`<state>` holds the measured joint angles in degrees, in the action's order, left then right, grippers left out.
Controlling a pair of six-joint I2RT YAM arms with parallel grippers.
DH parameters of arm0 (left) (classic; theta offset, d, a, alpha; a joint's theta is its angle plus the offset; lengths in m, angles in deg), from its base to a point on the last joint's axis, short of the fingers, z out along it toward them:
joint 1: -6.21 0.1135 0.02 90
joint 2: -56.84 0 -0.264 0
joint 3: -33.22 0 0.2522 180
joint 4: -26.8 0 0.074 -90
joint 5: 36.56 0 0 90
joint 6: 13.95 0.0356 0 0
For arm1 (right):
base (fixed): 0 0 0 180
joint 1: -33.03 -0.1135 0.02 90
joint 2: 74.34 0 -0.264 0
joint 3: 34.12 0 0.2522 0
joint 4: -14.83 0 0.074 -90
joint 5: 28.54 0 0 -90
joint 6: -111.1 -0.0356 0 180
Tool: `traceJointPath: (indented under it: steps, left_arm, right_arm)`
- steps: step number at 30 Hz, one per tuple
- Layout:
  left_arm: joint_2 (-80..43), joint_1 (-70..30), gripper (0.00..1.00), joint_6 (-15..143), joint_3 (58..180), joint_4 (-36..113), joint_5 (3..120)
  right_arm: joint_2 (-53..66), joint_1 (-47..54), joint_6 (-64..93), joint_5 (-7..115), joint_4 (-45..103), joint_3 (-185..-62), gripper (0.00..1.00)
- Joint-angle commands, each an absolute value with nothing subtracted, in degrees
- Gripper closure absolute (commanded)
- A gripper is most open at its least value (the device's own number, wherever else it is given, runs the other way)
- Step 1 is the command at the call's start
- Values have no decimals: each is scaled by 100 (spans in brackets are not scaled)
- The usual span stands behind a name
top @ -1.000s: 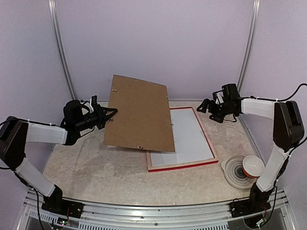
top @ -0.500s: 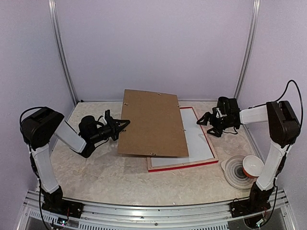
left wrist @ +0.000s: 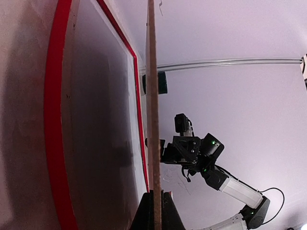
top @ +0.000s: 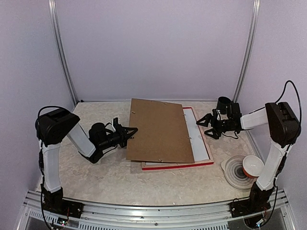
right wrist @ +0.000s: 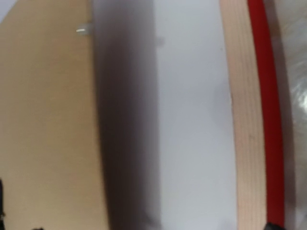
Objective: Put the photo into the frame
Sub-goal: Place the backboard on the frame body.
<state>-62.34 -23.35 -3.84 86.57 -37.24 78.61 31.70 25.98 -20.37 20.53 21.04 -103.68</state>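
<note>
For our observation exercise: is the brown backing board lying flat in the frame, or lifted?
Lifted. The left hand grips the backing board; left wrist view shows a gap between it and the frame.

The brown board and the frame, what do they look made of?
Board: probably hardboard or thick card; matte brown, thin and straight seen edge-on. Frame: likely wood; pale, faintly grained back rim, red painted outer edge.
</note>
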Motion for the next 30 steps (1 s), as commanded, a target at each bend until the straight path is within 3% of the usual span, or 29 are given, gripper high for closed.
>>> traceJointPath:
  steps: [1,12,16,18,20,30]
  left_arm:
    - [-6373,-2461,100,-365,9017,-4288,7805]
    - [-6502,-2585,99,-346,8994,-4109,7610]
    - [-6549,-2639,93,-417,9010,-3977,7549]
    - [-6563,-2649,78,-471,9013,-3840,7536]
    - [-6545,-2649,73,-437,9013,-3704,7531]
    - [-6647,-2616,71,-424,9049,-3566,7552]
  right_arm:
    - [3057,2586,-2182,1735,1854,-10147,1]
    - [2776,2275,-2163,1940,2059,-10116,1]
    - [2598,2266,-1877,2251,2543,-10286,1]
    - [2595,2266,-1829,2280,2649,-10347,1]
    - [2583,2266,-1838,2267,2634,-10332,1]
    - [2410,2185,-1595,2583,3102,-10519,1]
